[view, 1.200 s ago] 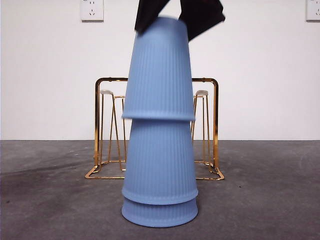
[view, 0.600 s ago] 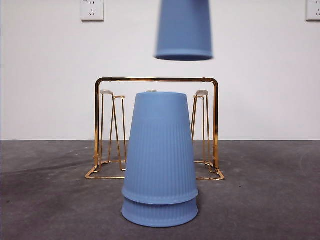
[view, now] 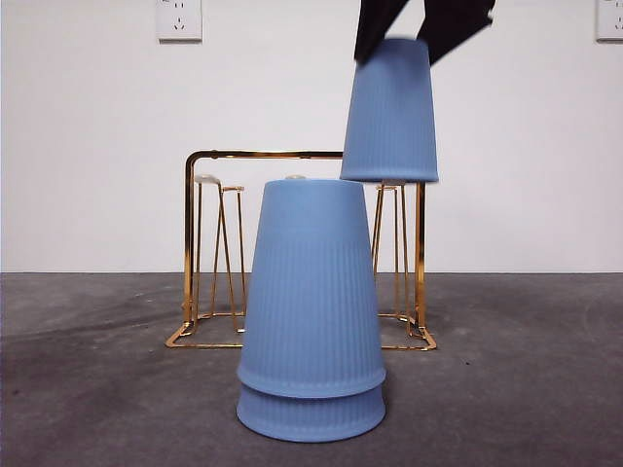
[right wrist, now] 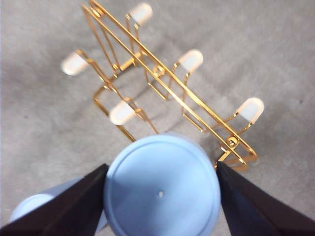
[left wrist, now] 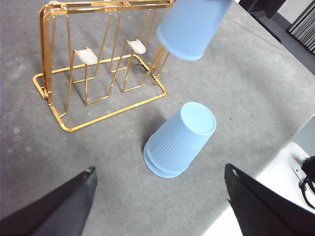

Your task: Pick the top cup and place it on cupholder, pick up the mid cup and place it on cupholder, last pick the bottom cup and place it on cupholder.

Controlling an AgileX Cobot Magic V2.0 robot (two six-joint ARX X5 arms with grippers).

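The top cup (view: 389,112), ribbed light blue and mouth down, hangs in the air with my right gripper (view: 419,24) shut on its closed end. In the right wrist view the cup (right wrist: 161,191) fills the space between the jaws of the right gripper (right wrist: 162,167), above one end of the gold wire cupholder (right wrist: 158,71). The other two cups (view: 311,302) stay nested upside down on the table in front of the cupholder (view: 209,156). My left gripper (left wrist: 160,172) is open and high, well back from the stack (left wrist: 179,140).
Several white-tipped prongs (right wrist: 189,60) on the rack stand bare. Grey table surface (view: 516,370) lies on both sides of the stack. A white wall with sockets (view: 179,19) stands behind. The table edge (left wrist: 275,157) runs close to the stack in the left wrist view.
The top cup came off the stack, rose, moved right, and now hangs lower over the right end of the cupholder. The two remaining cups have not moved.
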